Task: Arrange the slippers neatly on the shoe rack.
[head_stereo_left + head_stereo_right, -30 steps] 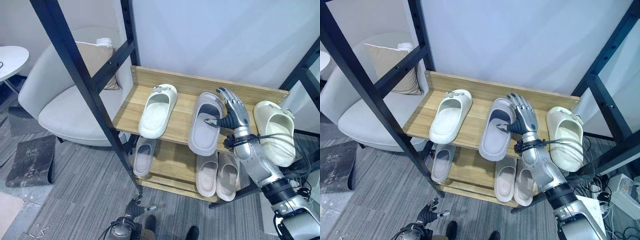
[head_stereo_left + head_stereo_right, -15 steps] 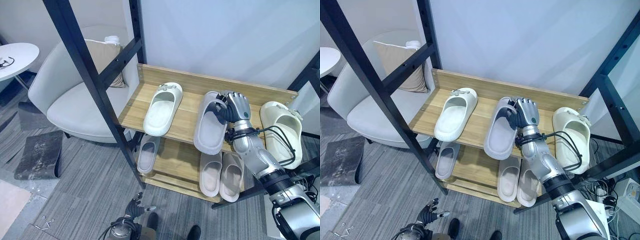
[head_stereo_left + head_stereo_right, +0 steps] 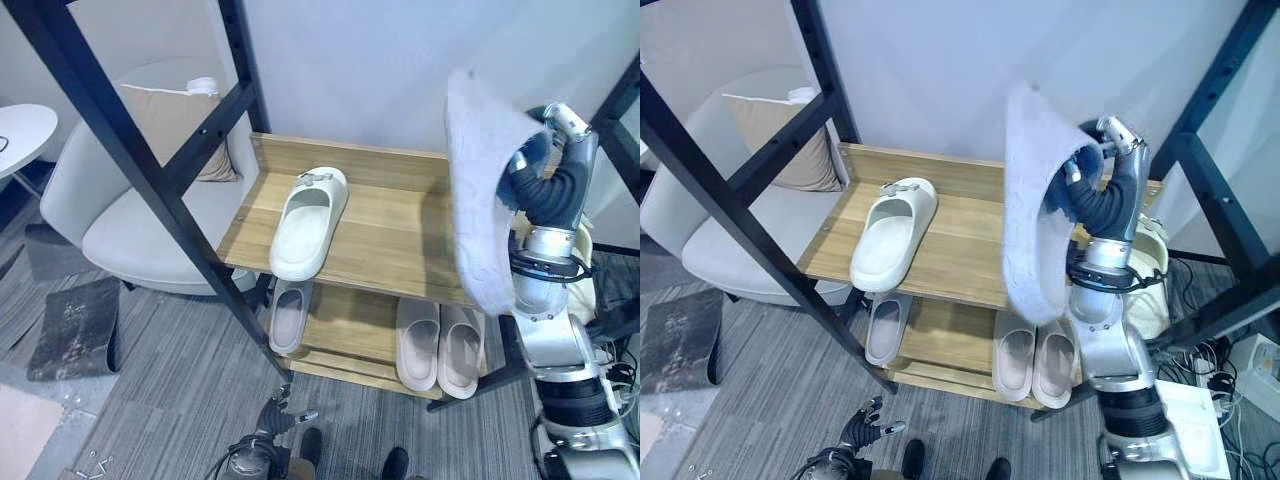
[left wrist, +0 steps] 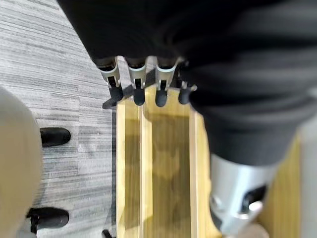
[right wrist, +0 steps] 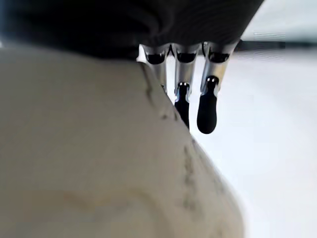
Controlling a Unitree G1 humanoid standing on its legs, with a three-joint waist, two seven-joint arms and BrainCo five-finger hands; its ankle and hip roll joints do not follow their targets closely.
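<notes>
Grey slipper (image 3: 478,200): raised clear of rack (image 3: 390,225), sole outward, pinched by curled right hand (image 3: 545,185). Left hand (image 4: 143,87): idle, low, fingers relaxed. White slipper (image 3: 308,222): top shelf. Risk: slipper swings, slips from grip, drops.

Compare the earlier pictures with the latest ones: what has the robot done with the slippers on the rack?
The right hand closed on the grey slipper and lifted it off the top shelf, holding it upright in the air. The white slipper on the top shelf and the slippers on the lower shelf stayed put.
</notes>
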